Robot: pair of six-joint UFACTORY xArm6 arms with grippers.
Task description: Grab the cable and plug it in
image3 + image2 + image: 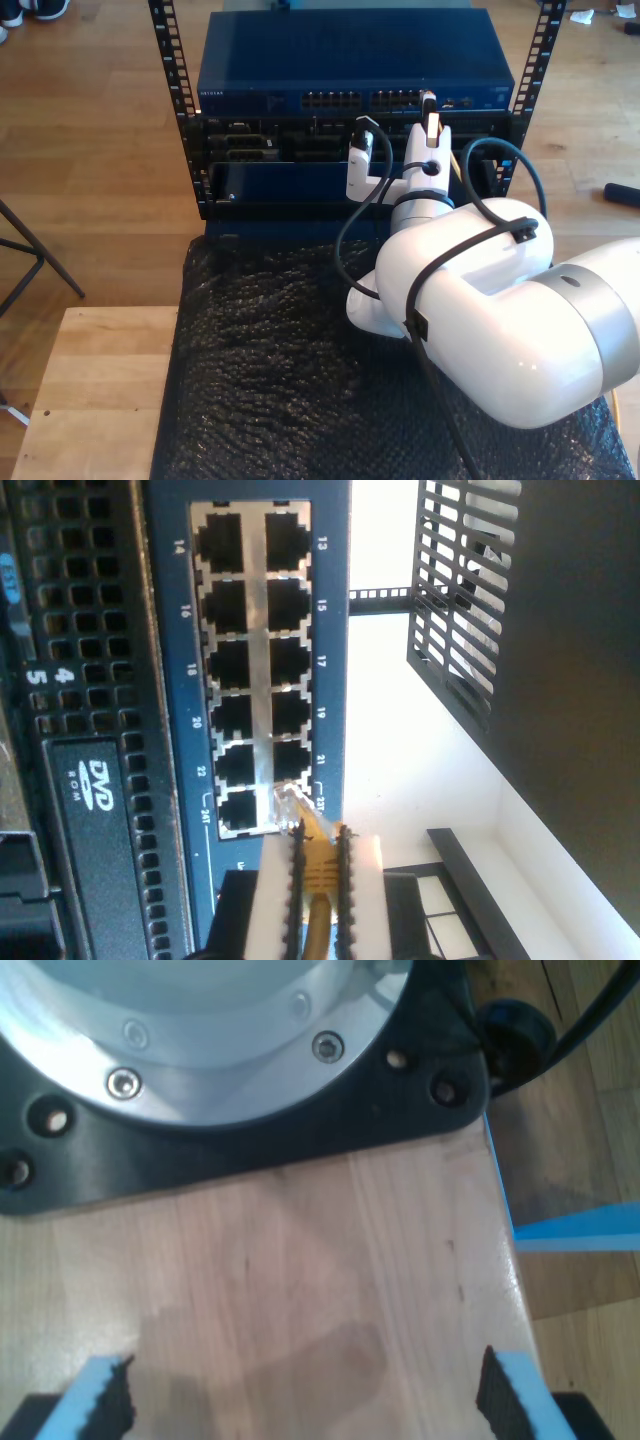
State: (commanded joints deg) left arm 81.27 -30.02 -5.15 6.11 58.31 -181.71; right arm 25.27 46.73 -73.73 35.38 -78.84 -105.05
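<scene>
The yellow cable (320,880) is pinched between the white fingers (272,900) of my second gripper (318,848), which is shut on it. Its clear plug (291,804) points at the blue network switch (175,680) and sits at the edge of a port in the last rows, beside label 23. I cannot tell whether the plug is inside. In the exterior view my second gripper (430,122) holds the cable (432,124) up against the switch's (350,70) port row. My first gripper (305,1400) is open over bare wood, its blue-padded fingertips (100,1400) far apart.
A server with a DVD drive (95,780) sits beside the switch in the black rack (175,90). A black bubble-wrap mat (270,360) covers the table in front of the rack. A thick black arm cable (345,240) loops near the wrist. A black arm base plate (250,1150) stands ahead of my first gripper.
</scene>
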